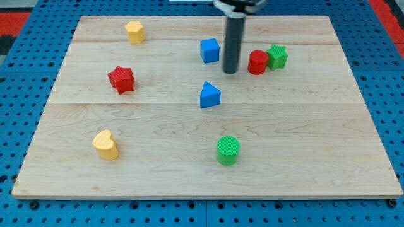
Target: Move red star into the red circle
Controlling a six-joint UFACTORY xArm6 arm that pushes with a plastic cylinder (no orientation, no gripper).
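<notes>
No text, label, brand, number or sign can be read anywhere in the camera view. The desk [303, 151] shows only plain wood grain, and the coloured blocks on it carry no markings that can be made out.

**Bright, even light, sharp picture**

Light falls evenly from above on the pale wooden board [189, 164], with no glare. Shadows are short and soft: a faint one hugs the base of the green cylinder [228, 150], another sits under the yellow heart [105, 144]. Blocks look crisp; the rod's top at the view's top is slightly blurred
</notes>
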